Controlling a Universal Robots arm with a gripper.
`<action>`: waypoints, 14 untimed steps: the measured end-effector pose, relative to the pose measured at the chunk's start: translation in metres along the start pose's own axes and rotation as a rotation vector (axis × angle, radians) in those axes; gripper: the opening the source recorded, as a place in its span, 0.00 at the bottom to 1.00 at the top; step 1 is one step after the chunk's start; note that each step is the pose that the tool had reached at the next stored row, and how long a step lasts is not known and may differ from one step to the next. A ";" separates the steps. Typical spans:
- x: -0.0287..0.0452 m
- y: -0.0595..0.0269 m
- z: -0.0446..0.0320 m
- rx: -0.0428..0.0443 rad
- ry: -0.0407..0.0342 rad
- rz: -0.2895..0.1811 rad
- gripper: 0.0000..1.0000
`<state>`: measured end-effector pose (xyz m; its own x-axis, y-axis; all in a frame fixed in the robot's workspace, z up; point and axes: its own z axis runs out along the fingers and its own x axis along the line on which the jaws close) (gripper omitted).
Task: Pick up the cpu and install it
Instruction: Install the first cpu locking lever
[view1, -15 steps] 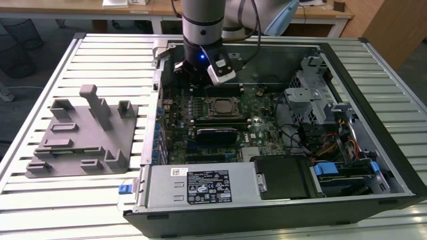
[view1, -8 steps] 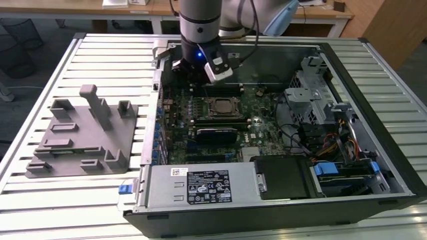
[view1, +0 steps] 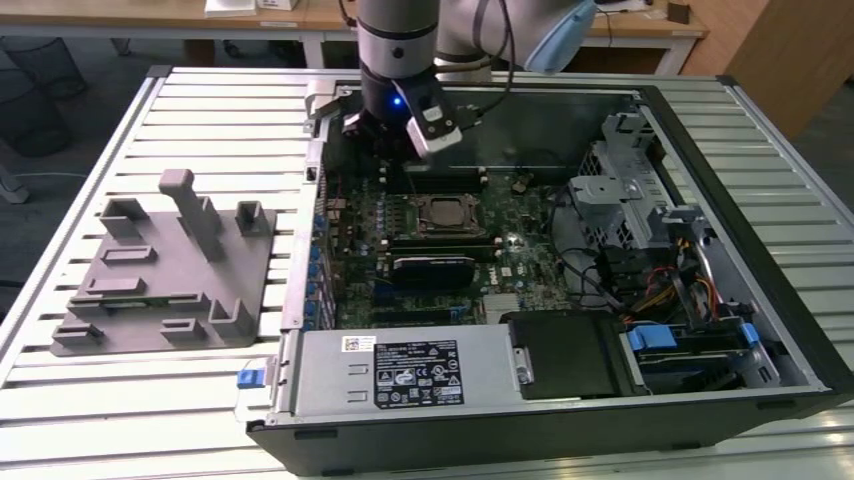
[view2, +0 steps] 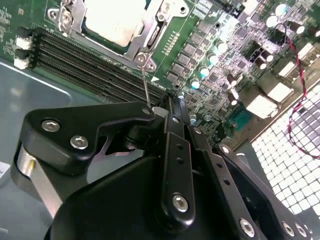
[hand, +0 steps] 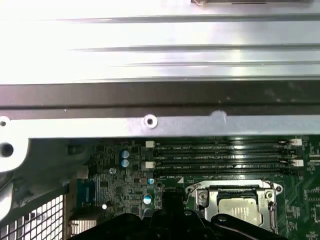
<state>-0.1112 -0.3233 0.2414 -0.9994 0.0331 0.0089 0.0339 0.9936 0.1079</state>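
The cpu (view1: 441, 213) is a pale silver square lying flat in the motherboard socket inside the open computer case (view1: 747, 240). A metal retention frame (view2: 150, 35) surrounds the cpu (view2: 116, 19) in the second wrist view, and a thin lever rod (view2: 145, 86) runs from the frame's corner toward me. The cpu (hand: 240, 208) also appears in the first wrist view. My gripper (view1: 392, 156) hangs over the memory slots (view2: 95, 62) just beyond the socket, apart from the chip. Its fingers (view2: 168, 107) are pressed together with nothing between them.
A grey plastic tray with upright pegs (view1: 167, 270) lies on the slatted table at the exterior view's left. In the case, a black expansion card (view1: 434, 268) sits nearer than the socket. The drive cage and cables (view1: 627, 215) fill the right side, and the power supply (view1: 400, 372) lies along the front.
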 end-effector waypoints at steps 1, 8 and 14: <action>0.0000 0.0004 0.0000 0.0001 0.0000 0.000 0.11; -0.0087 0.0009 0.0000 -0.0003 0.0000 0.000 0.11; -0.0235 0.0014 0.0000 -0.0002 0.0000 -0.001 0.11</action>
<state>-0.0877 -0.3226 0.2414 -0.9994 0.0326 0.0089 0.0334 0.9936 0.1082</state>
